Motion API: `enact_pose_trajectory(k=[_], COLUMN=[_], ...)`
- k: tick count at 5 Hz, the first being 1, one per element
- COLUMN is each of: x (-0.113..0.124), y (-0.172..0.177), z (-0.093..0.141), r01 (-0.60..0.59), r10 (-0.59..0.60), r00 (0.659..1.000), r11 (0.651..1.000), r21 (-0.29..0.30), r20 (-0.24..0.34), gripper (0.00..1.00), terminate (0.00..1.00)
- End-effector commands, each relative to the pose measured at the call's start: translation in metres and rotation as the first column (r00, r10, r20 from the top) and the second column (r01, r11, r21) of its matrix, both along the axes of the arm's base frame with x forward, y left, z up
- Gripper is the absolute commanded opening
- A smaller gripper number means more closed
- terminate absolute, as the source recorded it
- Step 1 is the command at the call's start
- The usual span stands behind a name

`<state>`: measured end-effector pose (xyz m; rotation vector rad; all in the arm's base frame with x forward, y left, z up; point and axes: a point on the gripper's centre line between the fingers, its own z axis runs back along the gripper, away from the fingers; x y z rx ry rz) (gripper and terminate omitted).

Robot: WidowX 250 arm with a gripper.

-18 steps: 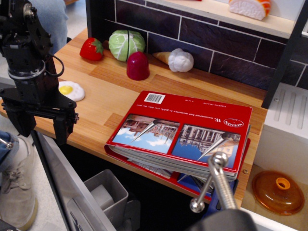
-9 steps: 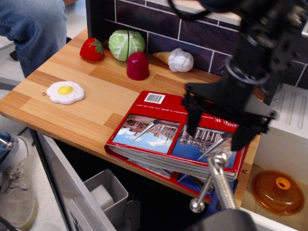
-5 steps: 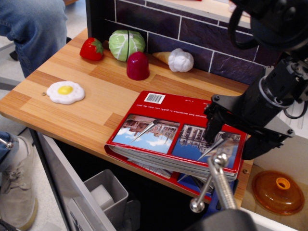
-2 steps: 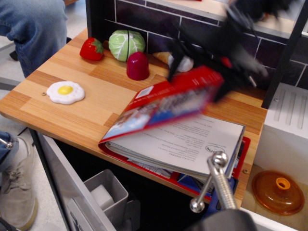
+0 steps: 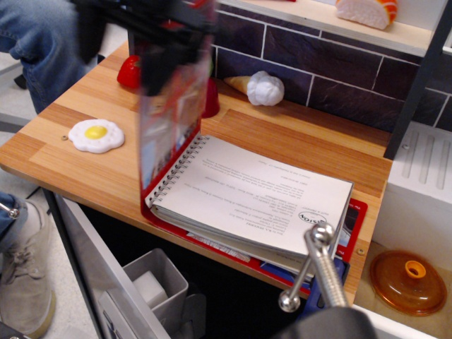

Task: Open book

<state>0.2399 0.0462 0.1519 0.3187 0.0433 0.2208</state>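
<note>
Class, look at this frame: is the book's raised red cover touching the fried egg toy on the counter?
Apart. The single camera view shows bare wood between the upright red cover and the fried egg toy.

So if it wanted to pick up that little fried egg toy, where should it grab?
Probably from straight above, pinching across the thin white rim of the flat white fried egg toy with the yellow yolk. It lies flat on the wooden counter, with bare wood around it, so a sideways approach finds little to grip.

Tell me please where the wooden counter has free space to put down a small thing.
Free wood lies between the fried egg and the book, and behind the book below the toy ice cream cone. The back left corner, under the gripper, is crowded.
</note>
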Motion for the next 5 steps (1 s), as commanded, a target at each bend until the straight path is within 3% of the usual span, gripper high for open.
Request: enact_pose_trajectory(k=[1, 2, 4, 5], x=[-0.008, 0.001, 0.012, 0.014], y=[0.091, 0.141, 0.163, 0.165], z=[-0.01, -0.018, -0.045, -0.06], r01=[0.01, -0.03, -0.066, -0.05], r10=[-0.021, 0.005, 0.0, -0.025], r00=[0.996, 0.993, 0.98, 0.975], r11=[0.99, 0.976, 0.943, 0.944], r21=[0.141, 0.215, 0.325, 0.327], r20=[0.083, 0.115, 0.2, 0.22], gripper=[1.0, 1.0, 1.0, 1.0], terminate=[0.0, 0.0, 0.0, 1.0])
